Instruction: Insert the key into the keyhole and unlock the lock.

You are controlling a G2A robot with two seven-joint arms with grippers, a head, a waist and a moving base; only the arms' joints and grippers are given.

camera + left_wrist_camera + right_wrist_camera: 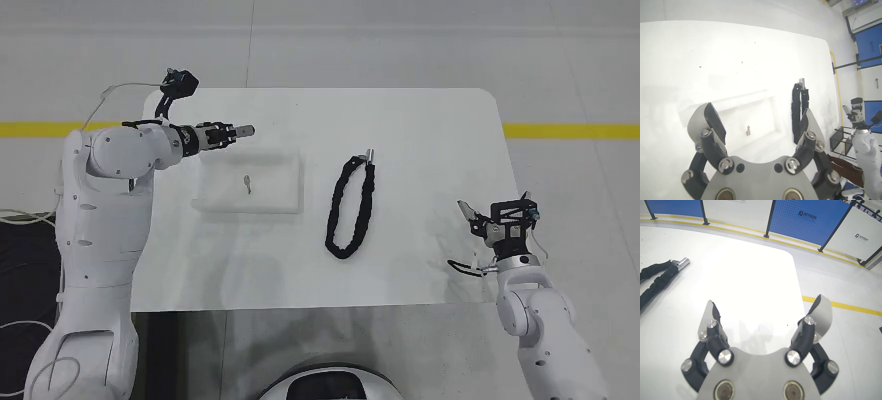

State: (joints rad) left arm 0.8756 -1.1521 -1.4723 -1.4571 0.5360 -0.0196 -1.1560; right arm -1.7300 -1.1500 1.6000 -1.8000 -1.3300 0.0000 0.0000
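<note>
Nothing is done yet — the key lies untouched in the white tray toward the desk's left edge, with the chain lock fastened mid-desk. My left gripper, over the tray's far edge, and my right gripper, at the near right corner, both gape empty.

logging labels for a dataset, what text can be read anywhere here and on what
key: none.
chain lock: none.
tray: none.
table: none.
blue panel: a brand logo, left unquoted.
white panel: same logo; line beneath too small to read.
</note>
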